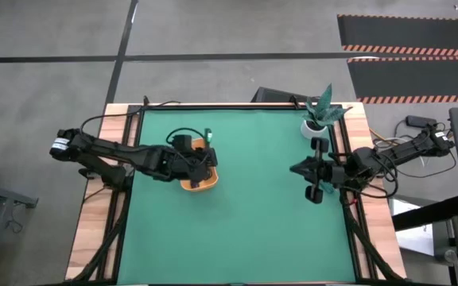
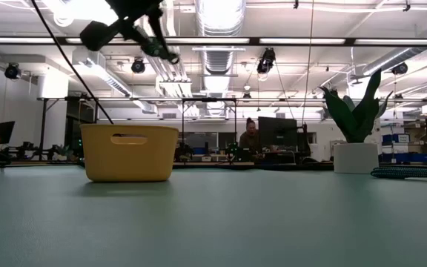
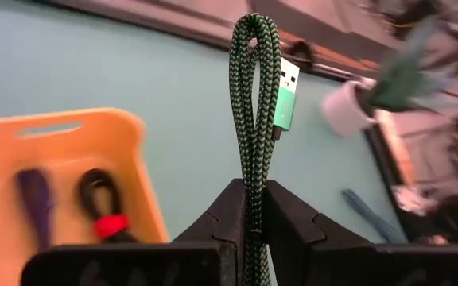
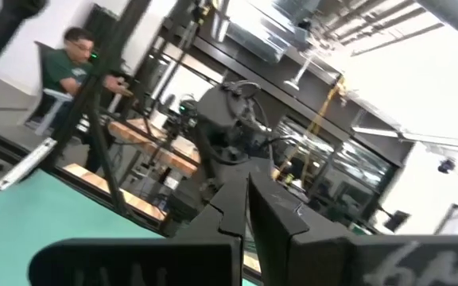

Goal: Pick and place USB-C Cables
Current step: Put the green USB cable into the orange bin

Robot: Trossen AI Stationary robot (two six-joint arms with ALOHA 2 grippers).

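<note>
Presently the left gripper has its fingers clamped on a green braided USB-C cable, folded into a loop whose long axis runs straight out from the fingertips, folded bend outermost. It hangs over the orange tray, the left arm stretched across the bench above it. Two cable bundles already lie inside that tray. Release needs only a short descent, I judge. Well apart from the tray, the right gripper waits, fingers together, empty, beside the potted plant.
</note>
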